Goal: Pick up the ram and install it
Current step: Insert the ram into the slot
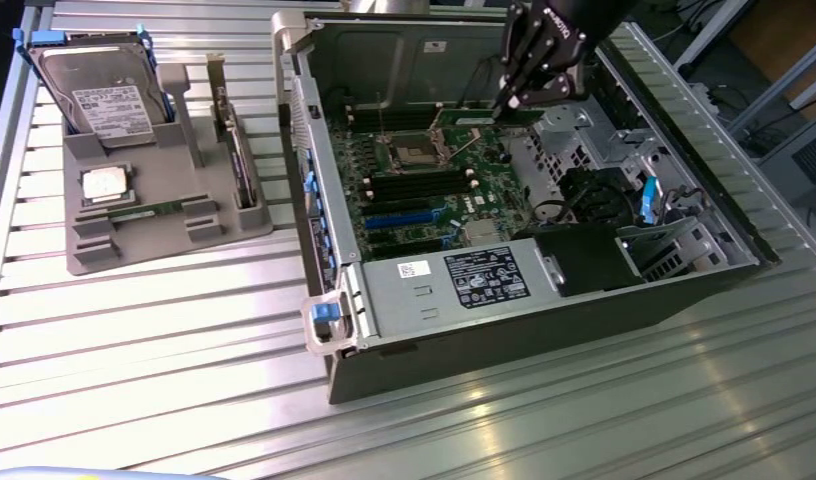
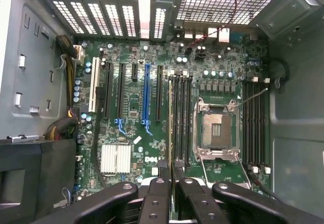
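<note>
Driving this one remotely. The gripper [image 2: 170, 167] is pinching the ram [image 2: 170, 118] edge-on between its fingers, down inside the open computer case [image 1: 323, 190]. The stick is lined up over the memory slots [image 2: 183, 118], just beside the empty CPU socket [image 2: 216, 130]. Can't tell if it's touching them. Second green stick [image 1: 148, 210] lies on the grey tray [image 1: 101, 258].

Green ram [image 2: 170, 133], black fingers [image 2: 155, 204], green motherboard [image 2: 134, 107] with one blue slot [image 2: 147, 97], grey tray [image 1: 155, 245]

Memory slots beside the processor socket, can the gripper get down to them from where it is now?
Likely yes. The case lies open, the gripper hangs directly over the memory slots holding the ram edge-on, and no cable or card crosses between the ram and that bank.
</note>
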